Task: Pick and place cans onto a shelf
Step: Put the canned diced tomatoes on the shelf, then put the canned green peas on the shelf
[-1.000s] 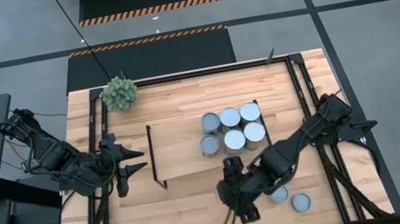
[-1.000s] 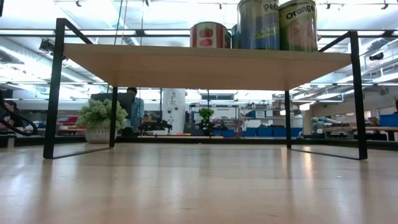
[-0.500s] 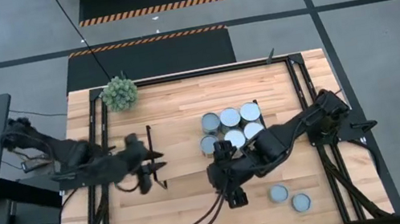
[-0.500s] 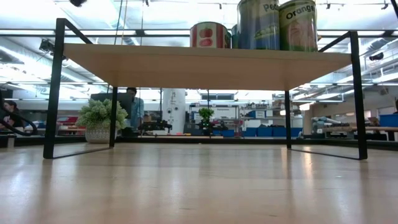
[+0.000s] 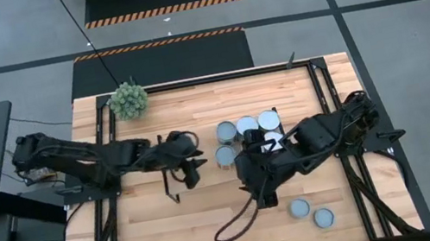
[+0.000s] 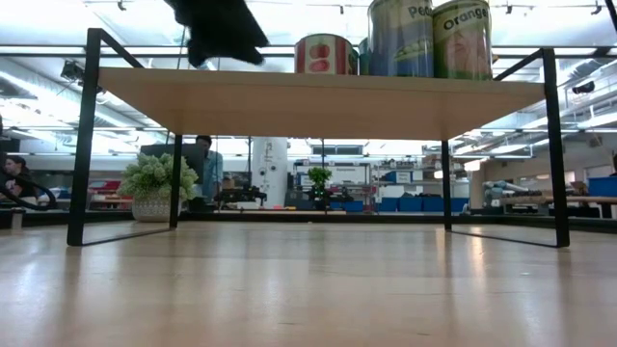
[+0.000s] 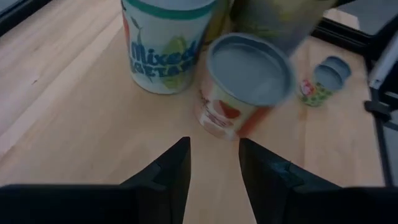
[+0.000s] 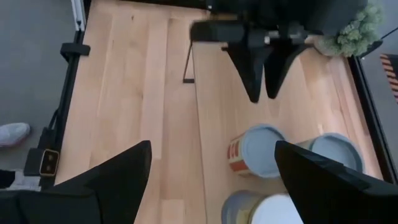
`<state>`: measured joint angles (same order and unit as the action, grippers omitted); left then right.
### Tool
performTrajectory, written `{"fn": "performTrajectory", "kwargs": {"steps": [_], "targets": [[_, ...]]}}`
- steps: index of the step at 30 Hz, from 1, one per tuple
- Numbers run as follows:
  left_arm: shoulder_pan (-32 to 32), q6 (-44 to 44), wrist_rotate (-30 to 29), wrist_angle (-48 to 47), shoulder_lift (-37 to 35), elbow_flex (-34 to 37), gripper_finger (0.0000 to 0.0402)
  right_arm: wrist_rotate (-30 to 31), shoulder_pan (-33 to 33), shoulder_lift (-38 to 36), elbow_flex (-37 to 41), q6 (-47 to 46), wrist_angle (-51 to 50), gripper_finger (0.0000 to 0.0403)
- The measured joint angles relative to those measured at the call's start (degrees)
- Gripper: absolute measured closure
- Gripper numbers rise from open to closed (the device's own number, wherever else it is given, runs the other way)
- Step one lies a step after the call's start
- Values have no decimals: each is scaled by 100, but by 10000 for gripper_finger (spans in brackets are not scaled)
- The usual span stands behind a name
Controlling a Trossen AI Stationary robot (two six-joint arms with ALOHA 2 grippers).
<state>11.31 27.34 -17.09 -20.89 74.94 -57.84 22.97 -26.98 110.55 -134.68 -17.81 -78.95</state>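
The light-wood shelf (image 5: 204, 144) stands mid-table. Several cans stand on its right part, among them a tomato can (image 5: 225, 155) and a Mixed-vegetables can (image 7: 165, 43); the low view shows their sides (image 6: 400, 39). Two more cans (image 5: 299, 208) (image 5: 324, 218) stand on the tabletop at the near right. My left gripper (image 5: 196, 166) hovers over the shelf's left part, pointing at the cans, fingers (image 7: 168, 171) a little apart and empty. My right gripper (image 5: 251, 176) hovers over the shelf's near side beside the cans, wide open and empty; my right arm hides some cans.
A spiky green plant ball (image 5: 128, 100) sits at the table's far left corner. A dark cable loop (image 5: 233, 227) hangs from my right gripper toward the front. The shelf's black rod frame (image 5: 164, 168) stands under my left arm. People and furniture show in the room beyond.
My left gripper has swung from beside the table's left edge toward the right, and now hangs above the shelf's left part, facing the cans. My right gripper has gone from beside the two loose cans toward the far edge, to above the shelf's near side. The cans have not moved.
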Motion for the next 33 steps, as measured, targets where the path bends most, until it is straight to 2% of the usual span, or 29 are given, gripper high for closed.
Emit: {"fn": "performTrajectory", "kwargs": {"steps": [9, 13, 20, 26, 29, 33], "targets": [[-179, -98, 100, 1090, 702, 0, 260, -7, -318, -10, -28, -167, -232, 54], [-177, -226, 193, 1220, 799, -6, 260, -96, -407, -10, -28, -513, -578, 54], [-42, -667, 147, 62, 663, -644, 260, -1001, -557, -17, 522, -769, -522, 54], [400, -1438, -442, -1182, 588, -1490, 260, -1734, -781, -8, 1720, -802, 106, 54], [628, -1607, -711, -1861, 599, -1859, 260, -1970, -913, 3, 2390, -974, 429, 54], [814, -1574, -791, -2861, 595, -2145, 260, -2261, -1047, 2, 3123, -1497, 596, 54]]}}
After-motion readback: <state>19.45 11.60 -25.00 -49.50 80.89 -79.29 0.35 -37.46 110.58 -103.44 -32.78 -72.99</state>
